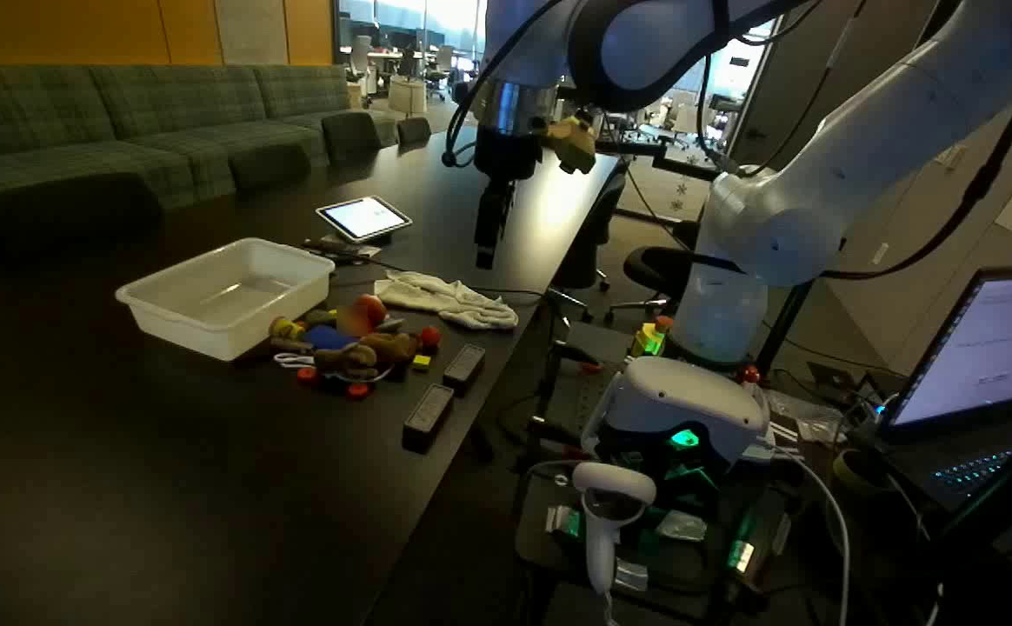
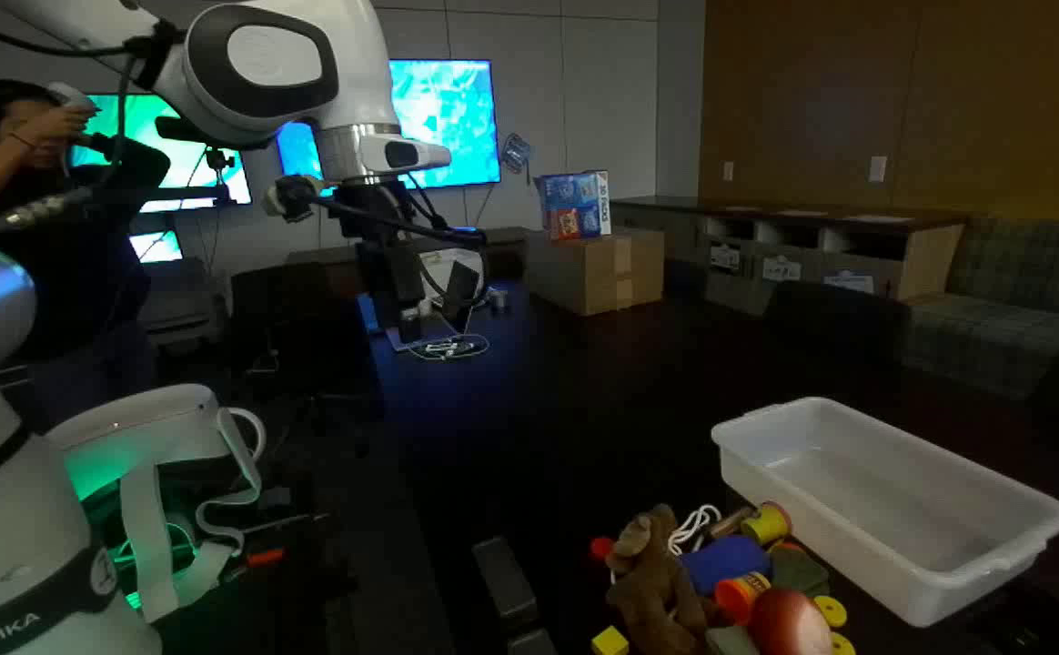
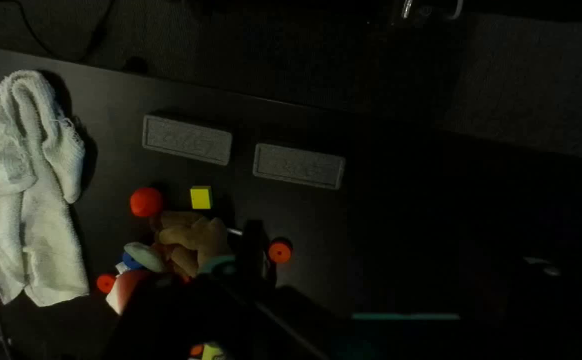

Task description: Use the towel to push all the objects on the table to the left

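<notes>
Though near the table edge (image 3: 186, 91), towel (image 3: 36, 210) apart from toys (image 3: 188, 235), pincer (image 2: 434, 329) spread in free air.

It's dim in here; light from the far glass wall (image 1: 443, 14) glares off the worktop (image 1: 548, 209), screens (image 2: 452, 123) glow blue, and the towel (image 3: 43, 210) casts dark shadow.
</notes>
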You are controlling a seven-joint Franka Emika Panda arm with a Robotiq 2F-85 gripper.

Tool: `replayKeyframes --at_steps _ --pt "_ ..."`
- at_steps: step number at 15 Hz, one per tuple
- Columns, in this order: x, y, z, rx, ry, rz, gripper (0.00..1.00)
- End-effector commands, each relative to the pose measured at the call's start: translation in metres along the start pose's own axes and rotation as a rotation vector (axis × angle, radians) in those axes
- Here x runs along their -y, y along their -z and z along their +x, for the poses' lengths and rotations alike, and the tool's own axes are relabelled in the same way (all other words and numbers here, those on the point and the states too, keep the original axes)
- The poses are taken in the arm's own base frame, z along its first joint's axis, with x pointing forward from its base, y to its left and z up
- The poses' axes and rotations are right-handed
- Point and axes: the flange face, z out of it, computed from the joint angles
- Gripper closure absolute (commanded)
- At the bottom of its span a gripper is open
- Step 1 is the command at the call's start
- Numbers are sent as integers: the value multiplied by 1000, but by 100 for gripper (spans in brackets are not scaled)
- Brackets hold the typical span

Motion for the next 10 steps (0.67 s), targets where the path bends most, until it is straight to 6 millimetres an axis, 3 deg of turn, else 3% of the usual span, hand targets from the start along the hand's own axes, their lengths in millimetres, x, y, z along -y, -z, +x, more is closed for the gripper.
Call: replayKeyframes --at_steps 1,5,6,10 --pt "0 1 0 -1 0 0 0" --pt "0 1 0 -2 0 0 0" --pt "-7 -18 13 0 1 -2 0" --pt "-39 -60 42 -12 -3 -31 0"
